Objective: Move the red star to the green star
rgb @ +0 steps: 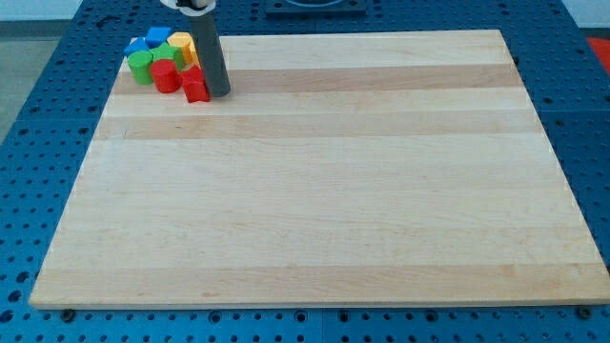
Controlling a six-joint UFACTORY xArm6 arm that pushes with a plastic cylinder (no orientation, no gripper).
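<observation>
A tight cluster of blocks sits at the top left corner of the wooden board (315,191). A red block, likely the red star (196,86), lies at the cluster's lower right. A second red block (167,76) sits just to its left. A green block (172,55), possibly the green star, lies just above the two red ones, close to or touching them. Another green block (141,65) is at the cluster's left. My tip (218,93) rests on the board right against the red star's right side. The dark rod hides part of the yellow block.
A yellow block (183,45) sits at the cluster's top right beside the rod. Two blue blocks (157,36) (136,46) lie at the cluster's top left. The board's top and left edges run close by the cluster, with a blue perforated table around it.
</observation>
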